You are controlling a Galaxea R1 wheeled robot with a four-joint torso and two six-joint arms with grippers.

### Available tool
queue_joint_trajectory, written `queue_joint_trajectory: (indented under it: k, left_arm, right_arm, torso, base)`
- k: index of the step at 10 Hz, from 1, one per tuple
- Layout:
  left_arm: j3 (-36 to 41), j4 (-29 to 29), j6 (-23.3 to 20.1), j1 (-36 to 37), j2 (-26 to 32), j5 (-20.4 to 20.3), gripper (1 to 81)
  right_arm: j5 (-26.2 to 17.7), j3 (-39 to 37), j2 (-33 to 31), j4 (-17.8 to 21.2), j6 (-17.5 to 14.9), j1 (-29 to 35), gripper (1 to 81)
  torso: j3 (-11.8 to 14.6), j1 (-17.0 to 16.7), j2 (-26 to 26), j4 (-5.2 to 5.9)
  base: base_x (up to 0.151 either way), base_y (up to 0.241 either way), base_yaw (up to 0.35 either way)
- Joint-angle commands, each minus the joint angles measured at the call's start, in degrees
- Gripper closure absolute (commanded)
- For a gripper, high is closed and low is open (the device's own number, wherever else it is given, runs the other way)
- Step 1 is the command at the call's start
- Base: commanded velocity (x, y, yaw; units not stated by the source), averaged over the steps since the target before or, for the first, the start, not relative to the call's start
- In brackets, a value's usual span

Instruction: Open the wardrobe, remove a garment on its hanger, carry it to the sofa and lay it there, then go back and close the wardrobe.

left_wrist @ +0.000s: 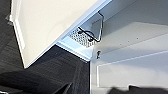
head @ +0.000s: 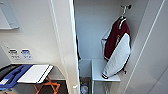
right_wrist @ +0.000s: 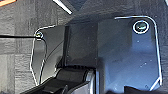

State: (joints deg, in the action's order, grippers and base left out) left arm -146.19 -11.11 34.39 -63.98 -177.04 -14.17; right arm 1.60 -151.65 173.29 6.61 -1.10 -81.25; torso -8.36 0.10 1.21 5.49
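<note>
White shelf [head: 105, 71] nearest, low inside open wardrobe [head: 75, 37]. Maroon garment [head: 117, 50] above shelf, on hanger [head: 122, 18] at rail. Pincer state: open, both arms. Reach high, lift hook clear.

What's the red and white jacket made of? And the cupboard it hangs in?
The jacket looks like soft cloth: a matte maroon body and a puffy white sleeve that sags. The cupboard seems to be smooth white painted board, flat and evenly lit; the exact material is unclear.
</note>
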Motion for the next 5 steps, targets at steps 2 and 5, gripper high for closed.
queue_joint_trajectory:
  k: [2,5]
  left_arm:
    - [1.1,-1.1,-0.2,7.2,-2.5,1.0,1.0]
    - [1.1,-0.8,-0.2,8.6,-3.6,0.4,1.0]
  right_arm:
    - [-3.4,0.2,0.6,-0.7,-0.2,3.0,1.0]
    - [-3.4,0.2,0.7,-0.9,-0.2,3.0,1.0]
  torso:
    - [0.0,0.0,0.0,0.00]
    - [0.0,0.0,0.0,0.00]
  base:
    - [0.000,0.000,0.000]
    - [0.000,0.000,0.000]
